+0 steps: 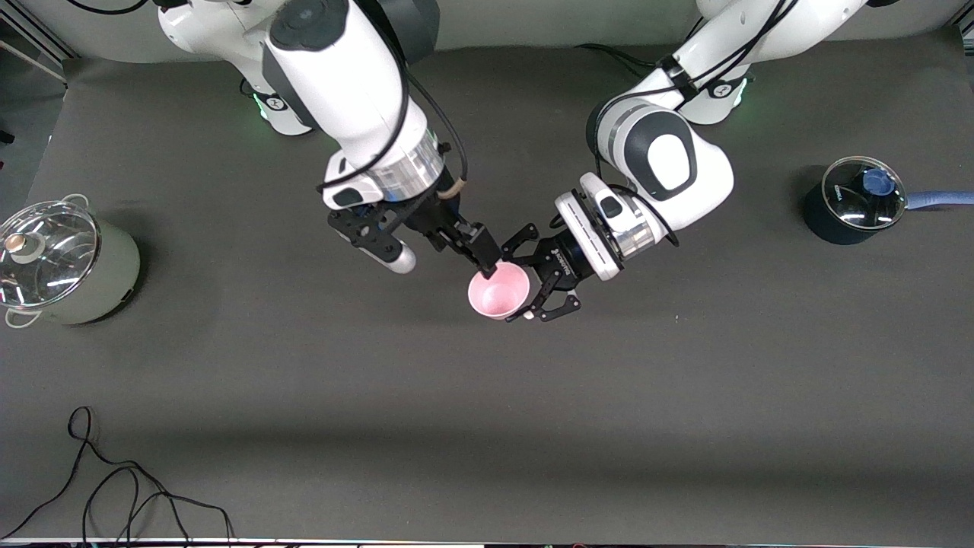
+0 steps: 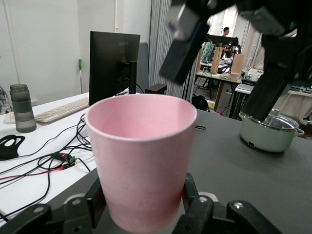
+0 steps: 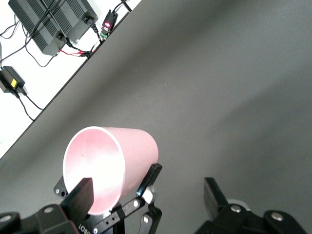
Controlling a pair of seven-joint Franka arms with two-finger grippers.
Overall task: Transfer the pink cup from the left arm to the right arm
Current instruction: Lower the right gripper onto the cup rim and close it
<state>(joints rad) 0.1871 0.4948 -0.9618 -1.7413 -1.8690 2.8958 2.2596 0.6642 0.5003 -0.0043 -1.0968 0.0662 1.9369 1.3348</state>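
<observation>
Pink cup: small, smooth, tapered, no handle. Mouth open, apparently empty. Clamped in left gripper, over mid-table; right gripper, fingers spread, at its rim.

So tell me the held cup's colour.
Pale pink cup, clearest in the left wrist view.

Both arms white, black cables along them. Right arm: silver wrist band. Left gripper: black skeletal linkage.

pink cup base hidden by left tool, saucepan handle cut off at frame edge
</observation>
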